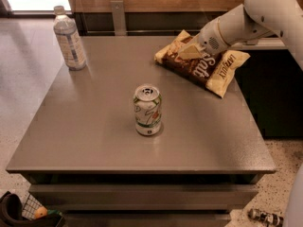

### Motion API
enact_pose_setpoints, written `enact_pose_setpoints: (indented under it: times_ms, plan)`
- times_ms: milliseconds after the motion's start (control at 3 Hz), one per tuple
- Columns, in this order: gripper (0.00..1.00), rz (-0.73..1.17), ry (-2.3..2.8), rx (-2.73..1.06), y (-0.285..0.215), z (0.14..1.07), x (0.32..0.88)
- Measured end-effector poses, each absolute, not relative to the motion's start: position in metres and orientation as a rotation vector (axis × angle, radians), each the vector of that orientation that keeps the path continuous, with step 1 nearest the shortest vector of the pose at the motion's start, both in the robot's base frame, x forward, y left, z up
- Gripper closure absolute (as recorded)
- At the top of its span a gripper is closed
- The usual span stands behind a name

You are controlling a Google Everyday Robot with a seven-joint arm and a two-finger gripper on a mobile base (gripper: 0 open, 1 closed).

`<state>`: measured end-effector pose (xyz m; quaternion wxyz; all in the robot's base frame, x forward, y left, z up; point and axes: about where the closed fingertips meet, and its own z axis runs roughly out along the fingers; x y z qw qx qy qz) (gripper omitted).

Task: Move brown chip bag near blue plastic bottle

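At centre stands a soda can [147, 109]; beyond it, the gripper [188, 51] sits on the brown chip bag [204, 66] (whether it has hold cannot be told). Grasp stage, apparently; next, a carry across to the far-corner blue plastic bottle [69, 39].

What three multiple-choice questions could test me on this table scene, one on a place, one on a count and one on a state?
1. Where is the gripper?
A. down at the floor
B. at the brown chip bag
C. above the table's near edge

2. How many things rest on the table?
A. three
B. one
C. five

3. How is the soda can?
A. crushed
B. on its side
C. upright

Answers: 1 B, it meets the bag's left end at the table's far right; 2 A, the blue plastic bottle, the can and the bag; 3 C, its top faces upward.
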<state>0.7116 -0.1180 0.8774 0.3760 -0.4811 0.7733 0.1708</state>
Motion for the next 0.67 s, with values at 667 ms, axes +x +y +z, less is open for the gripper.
enact_pose_setpoints:
  times_ms: [667]
  plan:
    - [0.71, 0.447, 1.98, -1.238, -0.113, 0.8729, 0.7122]
